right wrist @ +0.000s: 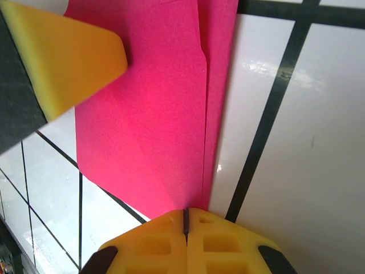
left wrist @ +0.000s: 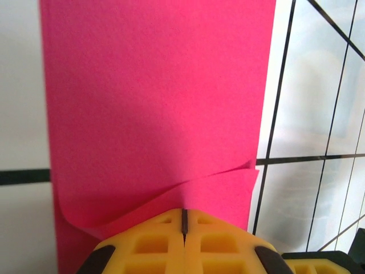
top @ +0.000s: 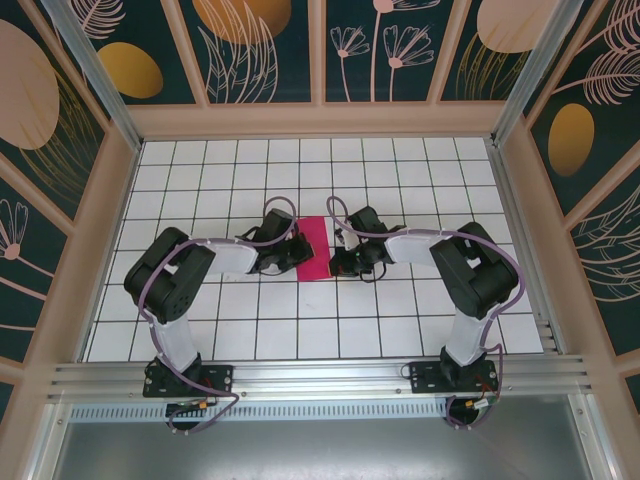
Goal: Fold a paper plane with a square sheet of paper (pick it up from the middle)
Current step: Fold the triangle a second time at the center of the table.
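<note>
Top external: we see the paper sheet [top: 314,248] mid-table on the white grid table [top: 400,180], folded to a narrow strip running near-far. The left gripper [top: 291,252] is in past its left edge and the right gripper [top: 339,258] at its right edge, both low over the table and facing each other across the strip.

Left wrist: we see the yellow fingers [left wrist: 151,242] pressed together, seam closed, tips over the sheet's folded flap. The top layer lifts in a curl just ahead of the tips and the lower layer lies flat. We can't tell if a layer is caught between the fingers.

Right wrist: the fingers [right wrist: 219,237] are pressed together too, with the tips touching the sheet where a doubled edge runs away from them. We can't tell if it's pinched. The left gripper's yellow fingertip [right wrist: 68,57] reaches in past the sheet's opposite edge.
</note>
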Controlling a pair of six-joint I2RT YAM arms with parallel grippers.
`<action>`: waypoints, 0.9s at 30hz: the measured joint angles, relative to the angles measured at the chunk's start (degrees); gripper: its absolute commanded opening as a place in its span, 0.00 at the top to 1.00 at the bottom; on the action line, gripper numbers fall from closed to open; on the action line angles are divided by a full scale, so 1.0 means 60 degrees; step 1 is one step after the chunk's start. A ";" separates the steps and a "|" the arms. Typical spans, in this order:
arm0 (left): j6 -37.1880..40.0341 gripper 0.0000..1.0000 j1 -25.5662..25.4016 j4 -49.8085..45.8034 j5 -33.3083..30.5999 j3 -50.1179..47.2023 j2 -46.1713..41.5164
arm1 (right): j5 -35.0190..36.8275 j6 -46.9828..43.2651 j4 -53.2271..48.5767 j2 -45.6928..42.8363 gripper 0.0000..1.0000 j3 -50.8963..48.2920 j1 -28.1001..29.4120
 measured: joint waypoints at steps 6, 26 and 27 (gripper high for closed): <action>0.0248 0.94 0.0350 0.0328 0.0346 -0.0219 0.0000 | -0.0011 0.0000 0.0000 0.0015 0.99 0.0000 -0.0018; 0.1209 0.87 0.1275 0.0481 0.0426 -0.0280 -0.1632 | -0.0164 0.0036 -0.0080 0.0011 0.99 0.0000 -0.0178; 0.1155 0.87 0.1173 0.0641 0.0459 -0.0299 -0.1810 | -0.0171 0.0036 -0.0084 0.0011 0.99 0.0000 -0.0182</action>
